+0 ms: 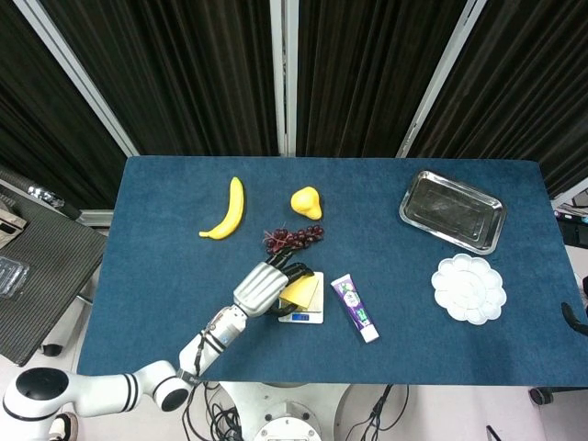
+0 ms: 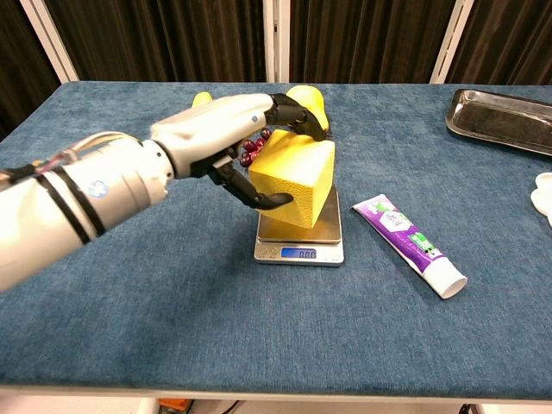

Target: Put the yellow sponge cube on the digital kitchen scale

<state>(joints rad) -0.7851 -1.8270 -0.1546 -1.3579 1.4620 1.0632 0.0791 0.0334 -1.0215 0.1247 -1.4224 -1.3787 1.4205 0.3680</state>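
My left hand [image 2: 237, 147] [image 1: 265, 287] grips the yellow sponge cube [image 2: 296, 179] [image 1: 300, 293], fingers over its top and thumb under its left face. The cube hangs tilted over the platform of the small digital kitchen scale [image 2: 298, 247] [image 1: 302, 316]; whether its lower edge touches the platform I cannot tell. The scale's display at the front edge is lit. My right hand appears only at the right edge of the head view.
A bunch of dark grapes [image 1: 294, 238], a yellow pear [image 1: 306, 202] and a banana [image 1: 227, 209] lie behind the scale. A purple toothpaste tube [image 2: 410, 243] lies right of it. A metal tray [image 1: 452, 210] and a white palette dish [image 1: 469, 288] sit at the right.
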